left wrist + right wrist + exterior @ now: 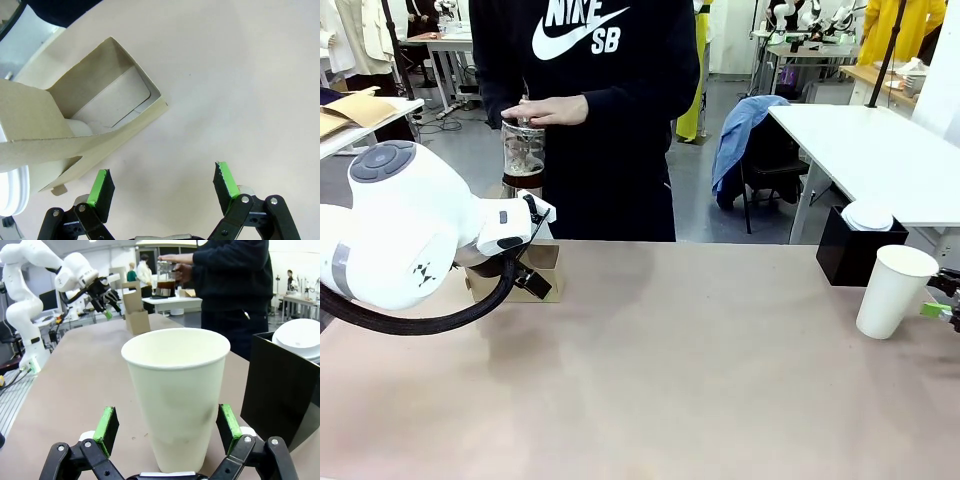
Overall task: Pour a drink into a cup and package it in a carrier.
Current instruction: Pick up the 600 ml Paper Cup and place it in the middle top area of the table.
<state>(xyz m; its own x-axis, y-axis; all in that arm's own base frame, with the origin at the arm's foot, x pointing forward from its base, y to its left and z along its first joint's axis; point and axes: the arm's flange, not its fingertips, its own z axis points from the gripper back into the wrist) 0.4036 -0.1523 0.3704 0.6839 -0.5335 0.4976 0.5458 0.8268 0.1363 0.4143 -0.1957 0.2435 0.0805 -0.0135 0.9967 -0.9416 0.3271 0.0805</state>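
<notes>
**Fig.** Staging ahead of the pour.

Right gripper [170, 426]: jaws wide, the green pads still just short of the cup [175, 390]. The pads are seemingly not yet pressing it, so nothing is gripped. The cup stands upright and empty near the right edge of the table [670, 380], just beside the black box [847, 252], where this arm can close on it to steady or lift it.

Left gripper [163, 181]: jaws wide and empty, over bare table just beside the carrier [107, 95], probably ready to hold or shift it for loading.

At the far side, a person's hand [548, 110] holds the jug [523, 152] up by its top. The drink [523, 180] fills only its lower part.

Count: two cups (one of them lidded, in the carrier), one jug, one carrier, and one box bearing one white lid [868, 216]. Whether a cup sits beneath that lid cannot be told.
</notes>
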